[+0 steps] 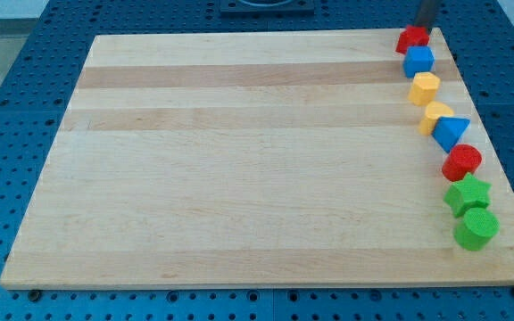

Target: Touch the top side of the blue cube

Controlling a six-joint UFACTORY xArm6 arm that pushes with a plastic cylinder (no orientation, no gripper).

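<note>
The blue cube (418,61) sits near the view's top right corner of the wooden board (239,160), second in a column of blocks along the right edge. A red block (411,39) lies just above it. My dark rod enters at the view's top right, and my tip (418,27) sits right behind the red block, above the blue cube and apart from it.
Below the blue cube run a yellow block (424,88), a second yellow block (434,115), a blue triangular block (451,133), a red cylinder (461,162), a green star-shaped block (468,194) and a green cylinder (476,229). Blue pegboard (25,107) surrounds the board.
</note>
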